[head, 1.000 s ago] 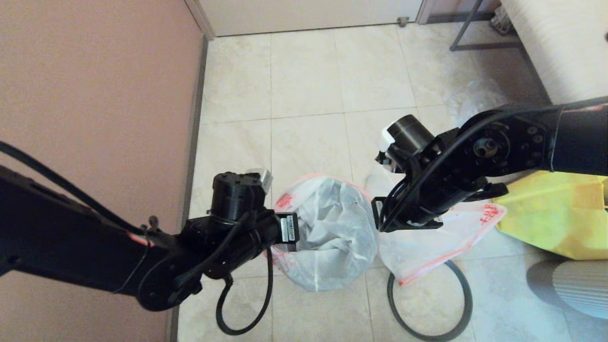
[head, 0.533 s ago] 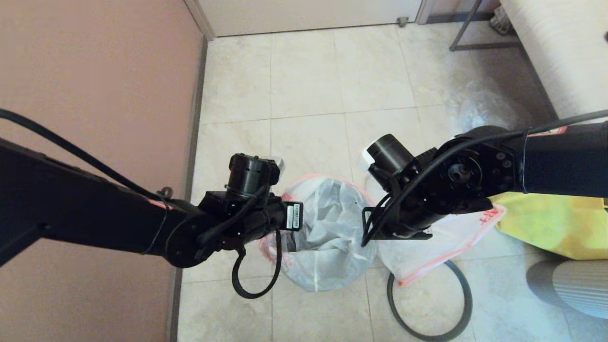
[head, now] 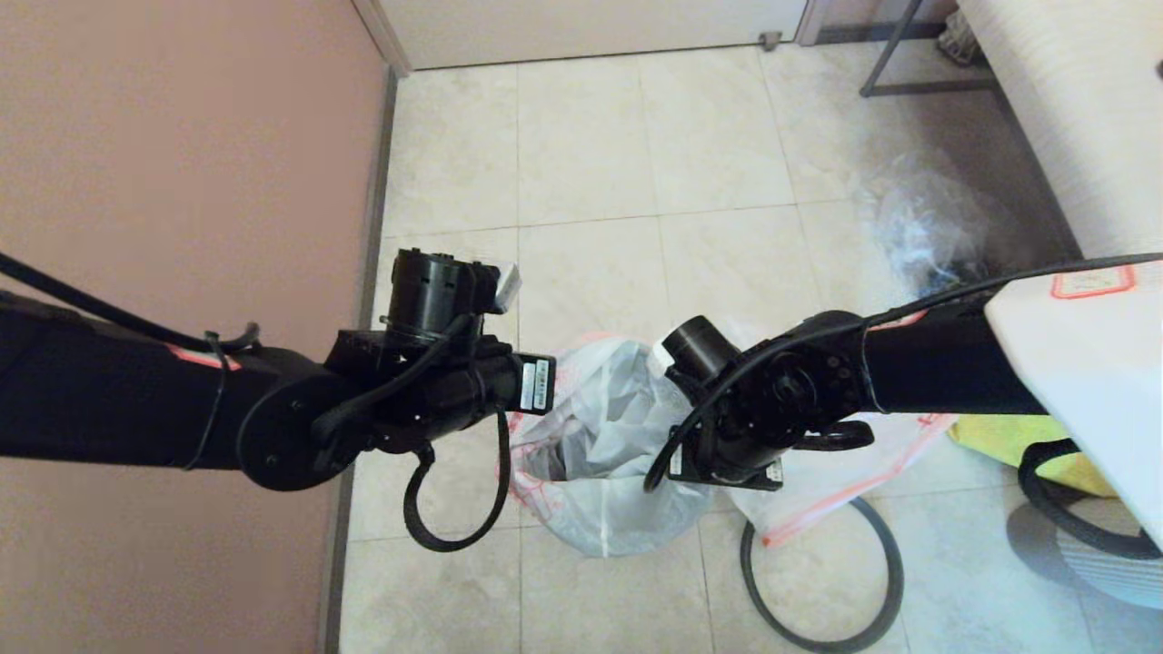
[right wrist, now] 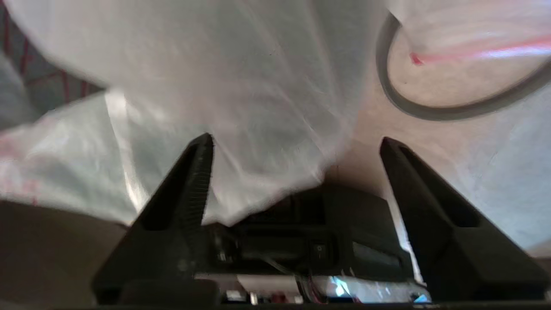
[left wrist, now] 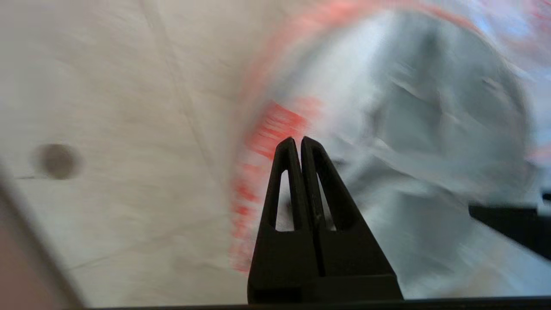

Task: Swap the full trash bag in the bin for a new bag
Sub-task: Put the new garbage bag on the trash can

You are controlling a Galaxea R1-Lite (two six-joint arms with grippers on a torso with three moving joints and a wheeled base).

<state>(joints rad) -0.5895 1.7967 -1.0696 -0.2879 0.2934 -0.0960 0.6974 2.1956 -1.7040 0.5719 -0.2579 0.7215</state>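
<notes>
A white bag with red print (head: 604, 436) stands open-mouthed on the floor tiles, draped over the bin, whose black body does not show. The dark-grey hoop (head: 818, 581) lies flat on the floor to its right. My left gripper (left wrist: 297, 140) is shut, its tips over the bag's red-printed left rim (left wrist: 275, 125), and nothing shows between the fingers. My right gripper (right wrist: 295, 142) is open at the bag's right side, with white film (right wrist: 258, 107) hanging across the gap. In the right wrist view the hoop (right wrist: 430, 112) lies just past the fingers.
A second white bag with red trim (head: 872, 445) lies flat under the right arm. A yellow bag (head: 1008, 431) sits further right, and a clear bag of rubbish (head: 927, 236) lies behind it by a white-topped metal frame. A pink wall (head: 182, 182) closes the left side.
The right arm has swung left and nearer, from over the flat bag to the standing bag's right rim. The left wrist has shifted back and left, and the bag's mouth has narrowed.
</notes>
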